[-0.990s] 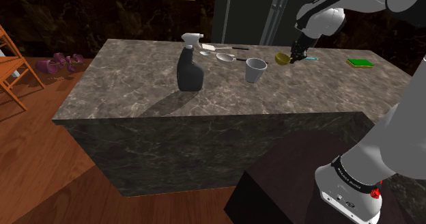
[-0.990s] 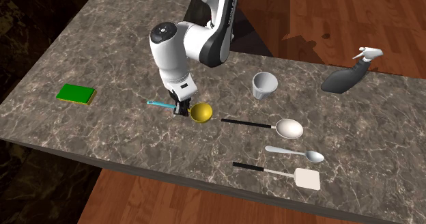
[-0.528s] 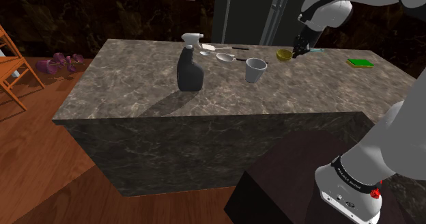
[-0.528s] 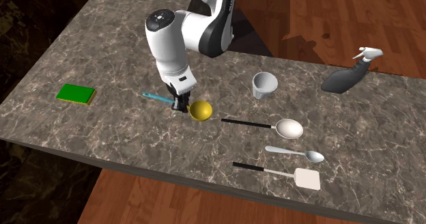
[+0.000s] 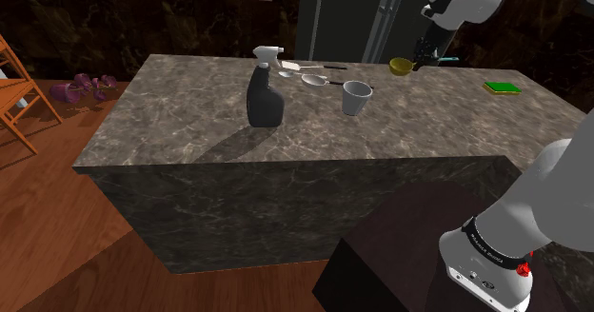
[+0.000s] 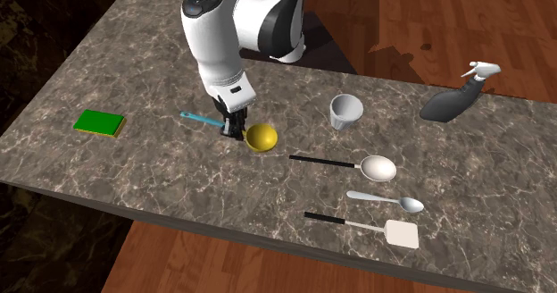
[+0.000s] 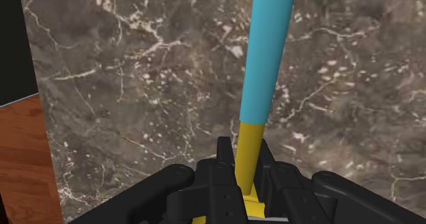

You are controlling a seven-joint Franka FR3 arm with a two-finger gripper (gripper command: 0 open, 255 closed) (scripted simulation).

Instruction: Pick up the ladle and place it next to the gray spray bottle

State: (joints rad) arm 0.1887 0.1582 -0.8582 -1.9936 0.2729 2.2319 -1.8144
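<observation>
The ladle has a yellow bowl (image 5: 401, 66) (image 6: 261, 138) and a teal handle (image 6: 198, 119) (image 7: 267, 52). It hangs level above the dark marbled counter (image 5: 190, 129), near the far edge in the shoulder view. My black gripper (image 5: 422, 55) (image 6: 234, 130) (image 7: 244, 149) is shut on the ladle's yellow neck, between bowl and handle. The dark grey spray bottle (image 5: 264, 96) (image 6: 453, 99) stands upright well away from the ladle, toward the shoulder view's left, beyond the cup.
A pale cup (image 5: 356, 97) (image 6: 345, 111) stands between the ladle and the bottle. A green sponge (image 5: 502, 87) (image 6: 99, 122) lies on the other side of the arm. Two spoons (image 6: 379, 167) (image 6: 399, 202) and a spatula (image 6: 402, 235) lie near the counter's edge. A wooden chair (image 5: 19, 91) stands on the floor.
The gripper has risen with the ladle in it, lifting it off the counter. Nothing else has moved.
</observation>
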